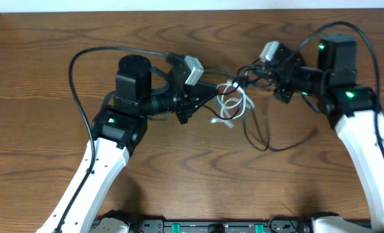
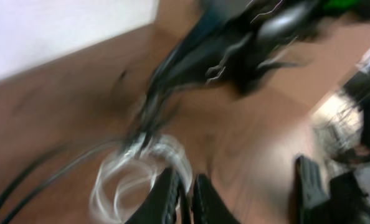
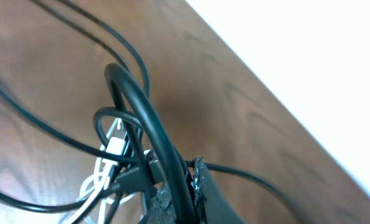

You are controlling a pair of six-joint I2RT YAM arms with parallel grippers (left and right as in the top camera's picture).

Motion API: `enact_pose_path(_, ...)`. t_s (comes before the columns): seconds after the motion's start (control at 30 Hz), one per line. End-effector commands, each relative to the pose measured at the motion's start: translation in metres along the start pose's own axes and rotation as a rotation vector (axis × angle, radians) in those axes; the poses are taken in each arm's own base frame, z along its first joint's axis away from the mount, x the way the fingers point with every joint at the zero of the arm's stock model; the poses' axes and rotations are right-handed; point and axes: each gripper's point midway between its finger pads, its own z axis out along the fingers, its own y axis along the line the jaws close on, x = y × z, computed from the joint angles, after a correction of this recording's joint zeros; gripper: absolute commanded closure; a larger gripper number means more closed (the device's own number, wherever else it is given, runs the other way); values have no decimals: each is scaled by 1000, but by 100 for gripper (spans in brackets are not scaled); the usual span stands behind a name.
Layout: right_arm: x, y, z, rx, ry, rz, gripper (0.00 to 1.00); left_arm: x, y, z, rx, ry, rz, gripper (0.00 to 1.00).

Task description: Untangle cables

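Cables (image 1: pixel 238 97): we log black cords and one white cord (image 1: pixel 233 105) tangled mid-table (image 1: pixel 50 162), between both grippers. Left gripper (image 2: pixel 188 199): closed beside the white loops; we cannot tell whether it pinches anything. Right gripper (image 3: pixel 182 193): clamped on a black cord (image 3: pixel 147 118) running between its fingertips.

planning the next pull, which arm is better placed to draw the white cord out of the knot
Left. The left pincer, shut, sits right beside the white cord; the right pincer looks clamped on a black cord, likely anchoring it.
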Motion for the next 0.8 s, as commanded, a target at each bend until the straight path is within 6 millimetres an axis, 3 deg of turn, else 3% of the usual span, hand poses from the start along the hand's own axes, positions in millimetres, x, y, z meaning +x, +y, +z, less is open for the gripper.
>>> enact_pose_path(0.0,-20,-17,-33,165,2,-21,99,46,78,-20,-462,195,-18,92)
enact_pose_path(0.13,-24,-32,-60,287,13,-11,99,96,130,-74,-885,439,-60,92)
enact_pose_path(0.27,-17,-46,-75,343,11,54,99,120,150,-115,-1121,607,-51,92)
enact_pose_path(0.67,-18,-45,-79,314,-19,73,99,123,156,-115,-1140,573,-121,92)
enact_pose_path(0.7,-18,-45,-79,313,-19,74,99,123,153,-110,-1105,562,-128,77)
enact_pose_path(0.73,-18,-45,-79,313,-19,74,99,123,150,-101,-1056,548,-139,55)
enact_pose_path(0.77,-17,-45,-79,311,-16,77,99,122,144,-89,-982,524,-151,9)
